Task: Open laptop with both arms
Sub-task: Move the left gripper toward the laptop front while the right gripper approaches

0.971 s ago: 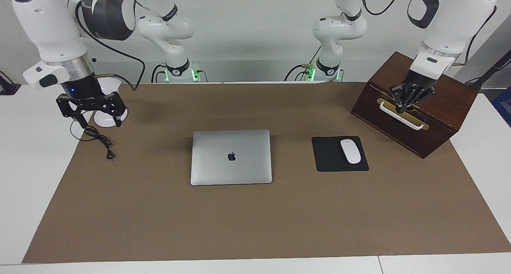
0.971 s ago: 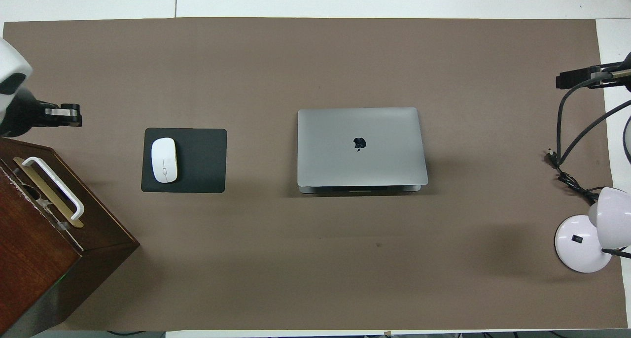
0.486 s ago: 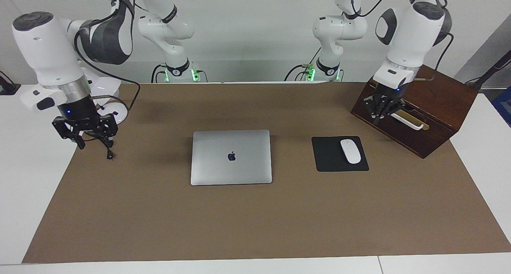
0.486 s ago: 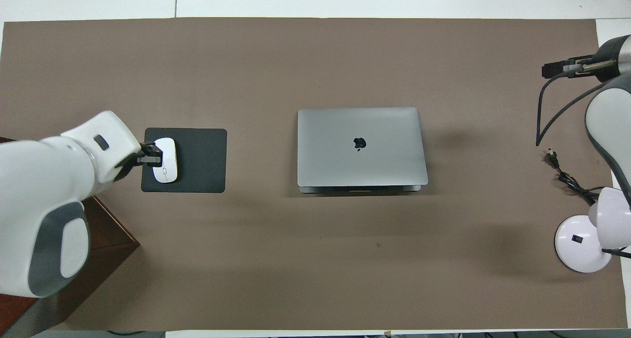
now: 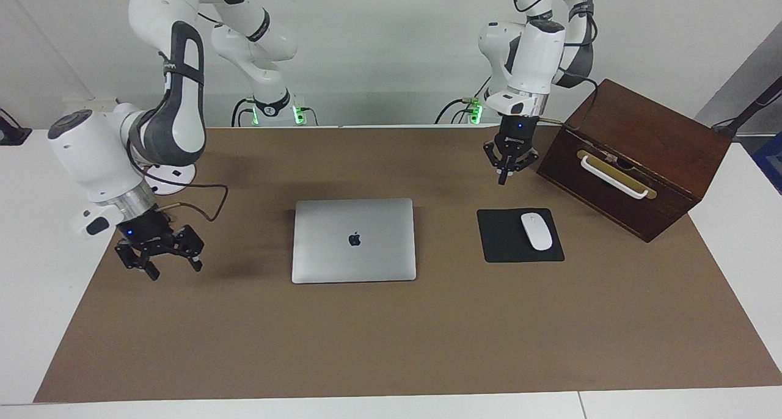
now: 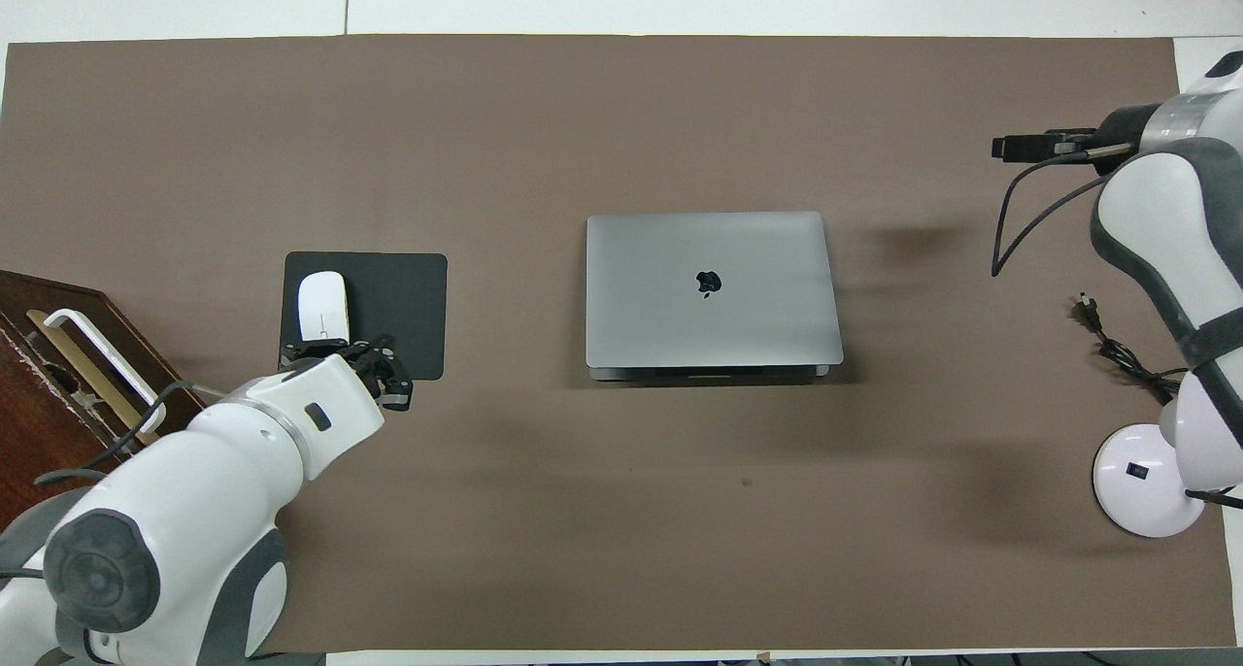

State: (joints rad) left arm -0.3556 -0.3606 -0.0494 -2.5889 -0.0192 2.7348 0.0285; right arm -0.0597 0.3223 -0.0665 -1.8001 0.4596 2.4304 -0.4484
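Observation:
The laptop lies shut and flat at the middle of the brown mat, its lid with the dark logo facing up; it also shows in the overhead view. My right gripper hangs open and empty well above the mat, beside the laptop toward the right arm's end; it also shows in the overhead view. My left gripper points down over the mat between the laptop and the wooden box, near the mouse pad; it also shows in the overhead view. Neither gripper touches the laptop.
A black mouse pad with a white mouse lies beside the laptop toward the left arm's end. A brown wooden box with a white handle stands at that end. A white desk lamp and its black cable sit at the right arm's end.
The left gripper has come down from high near the box and swung over the mat near the mouse pad. The right gripper has moved from over the lamp cable down toward the laptop's side.

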